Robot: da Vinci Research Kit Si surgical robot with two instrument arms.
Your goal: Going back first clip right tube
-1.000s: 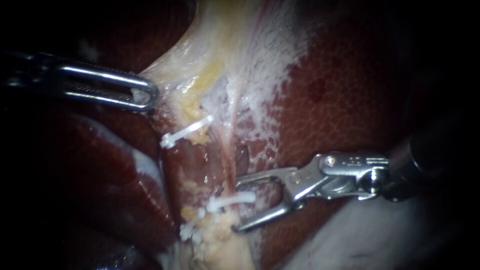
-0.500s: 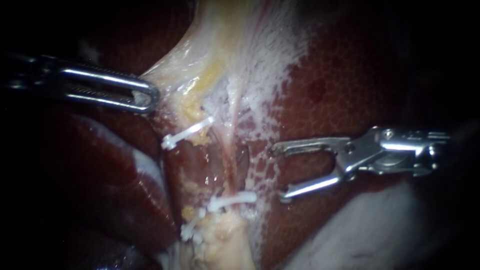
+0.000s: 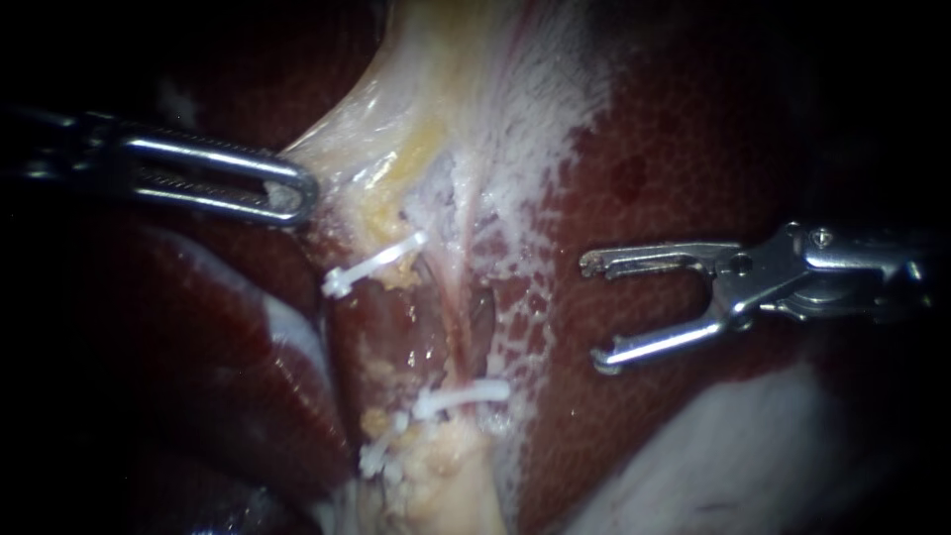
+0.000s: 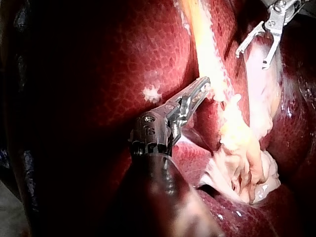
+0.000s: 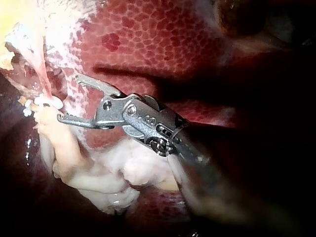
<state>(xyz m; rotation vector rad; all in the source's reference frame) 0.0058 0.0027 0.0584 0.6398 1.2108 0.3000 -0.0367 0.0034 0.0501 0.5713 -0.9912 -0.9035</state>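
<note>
Two jaws of our right instrument [image 3: 592,312] stand wide apart, empty, over the liver [image 3: 674,149], well apart from the white clip [image 3: 461,399] on the right tube [image 3: 456,307]. Our left instrument [image 3: 292,193] has its jaws closed on pale tissue [image 3: 396,99].

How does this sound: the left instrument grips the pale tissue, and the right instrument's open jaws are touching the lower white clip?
Not quite. The right instrument does have open jaws, but they are not touching the lower white clip. They hang apart from it over the liver, as the endoscope view shows. The left instrument does grip the pale tissue.
</note>
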